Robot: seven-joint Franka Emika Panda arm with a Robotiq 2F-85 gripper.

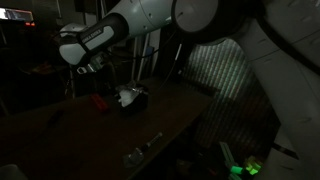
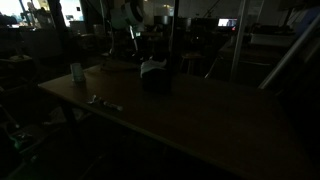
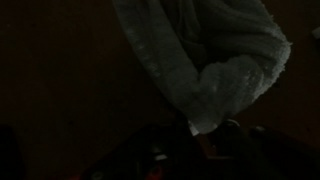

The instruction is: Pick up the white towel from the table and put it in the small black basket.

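The scene is very dark. The small black basket [image 1: 137, 103] stands on the table and also shows in an exterior view [image 2: 155, 80]. The white towel [image 1: 124, 95] shows as a pale patch at the basket's top [image 2: 150, 66]. My gripper [image 1: 95, 69] hangs just above and beside the basket. In the wrist view the towel [image 3: 205, 55] fills the upper middle and narrows to a tip right at my jaws [image 3: 200, 135]. The jaws are too dark to show whether they grip it.
A red object [image 1: 100, 100] lies on the table [image 1: 90, 135] beside the basket. Small pale items [image 1: 140, 150] lie near the table's front edge. A white cup [image 2: 76, 72] stands near one corner. Dark furniture and clutter surround the table.
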